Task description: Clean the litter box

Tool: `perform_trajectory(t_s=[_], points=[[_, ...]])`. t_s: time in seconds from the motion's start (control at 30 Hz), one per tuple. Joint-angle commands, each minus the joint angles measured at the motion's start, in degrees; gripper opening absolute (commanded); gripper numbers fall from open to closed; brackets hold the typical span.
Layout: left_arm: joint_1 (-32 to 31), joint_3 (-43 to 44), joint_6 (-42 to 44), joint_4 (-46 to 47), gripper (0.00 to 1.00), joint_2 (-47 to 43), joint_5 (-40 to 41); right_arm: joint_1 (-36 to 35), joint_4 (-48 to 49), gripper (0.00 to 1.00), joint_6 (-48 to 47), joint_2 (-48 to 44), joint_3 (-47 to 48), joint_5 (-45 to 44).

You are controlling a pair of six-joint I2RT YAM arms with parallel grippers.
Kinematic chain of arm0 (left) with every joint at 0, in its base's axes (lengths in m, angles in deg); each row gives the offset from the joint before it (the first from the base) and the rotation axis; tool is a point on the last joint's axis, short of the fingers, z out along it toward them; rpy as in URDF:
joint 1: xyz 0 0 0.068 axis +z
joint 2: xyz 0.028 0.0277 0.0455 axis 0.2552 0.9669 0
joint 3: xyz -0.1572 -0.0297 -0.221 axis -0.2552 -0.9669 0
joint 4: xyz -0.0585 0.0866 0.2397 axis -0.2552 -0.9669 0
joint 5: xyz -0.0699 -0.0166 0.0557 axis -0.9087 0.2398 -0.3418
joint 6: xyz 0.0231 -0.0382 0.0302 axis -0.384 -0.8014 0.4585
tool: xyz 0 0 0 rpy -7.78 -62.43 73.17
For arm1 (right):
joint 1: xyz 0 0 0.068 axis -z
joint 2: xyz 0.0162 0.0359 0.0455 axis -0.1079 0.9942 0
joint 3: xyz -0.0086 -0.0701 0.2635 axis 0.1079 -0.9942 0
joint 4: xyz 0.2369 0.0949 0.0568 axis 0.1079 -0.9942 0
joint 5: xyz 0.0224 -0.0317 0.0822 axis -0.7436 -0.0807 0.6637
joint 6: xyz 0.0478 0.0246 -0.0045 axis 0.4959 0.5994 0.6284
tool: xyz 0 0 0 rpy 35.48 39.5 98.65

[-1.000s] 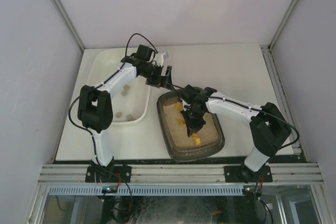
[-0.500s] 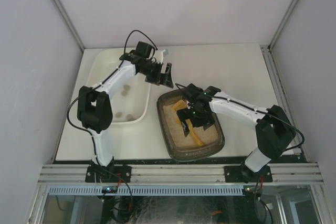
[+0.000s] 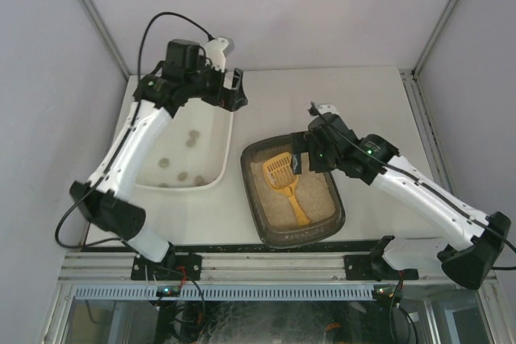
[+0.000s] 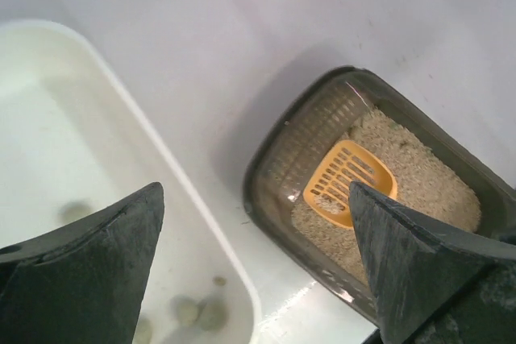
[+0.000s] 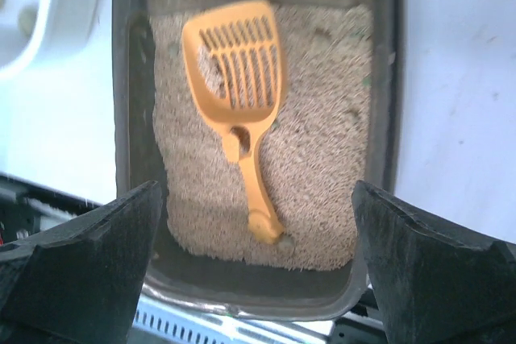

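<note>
The litter box [image 3: 251, 199] is a dark grey-brown tray of beige litter at the table's front middle; it also shows in both wrist views [image 4: 278, 155] [image 5: 129, 86]. An orange slotted scoop [image 3: 287, 183] [image 5: 238, 62] [image 4: 348, 184] lies loose on the litter, head toward the back. My right gripper [image 3: 301, 159] [image 5: 256, 187] hovers open above the box's far right side, holding nothing. My left gripper [image 3: 233, 90] [image 4: 254, 191] is raised and open over the back right corner of the white tub, empty. A small clump [image 5: 281, 239] rests by the scoop's handle end.
A cream-white tub [image 3: 211, 181] [image 4: 121, 102] stands left of the litter box, with several grey-green clumps [image 3: 184, 175] [image 4: 189, 312] on its floor. White enclosure walls surround the table. An aluminium rail [image 3: 274, 263] runs along the near edge.
My right gripper opened and left the scoop lying in the litter, then drew back up and to the right. My left arm rose and swung left, toward the tub's back corner.
</note>
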Motion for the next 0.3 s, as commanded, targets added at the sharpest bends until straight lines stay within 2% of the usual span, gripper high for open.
perform_trajectory(t_s=[0.0, 0.17, 0.27], points=[[0.02, -3.59, 5.27, 3.11, 1.0, -12.95, 12.61, -0.08, 6.27, 1.0, 2.52, -4.67, 2.03, -14.75], [-0.01, -9.11, 7.23, 5.27, 1.0, -22.39, 22.95, 1.05, 8.86, 0.98, -1.22, -7.89, 3.5, -17.91], [-0.02, -9.81, 6.71, 3.1, 1.0, -25.57, 24.43, 0.3, 12.29, 1.0, -2.2, -10.96, 3.05, -19.66]])
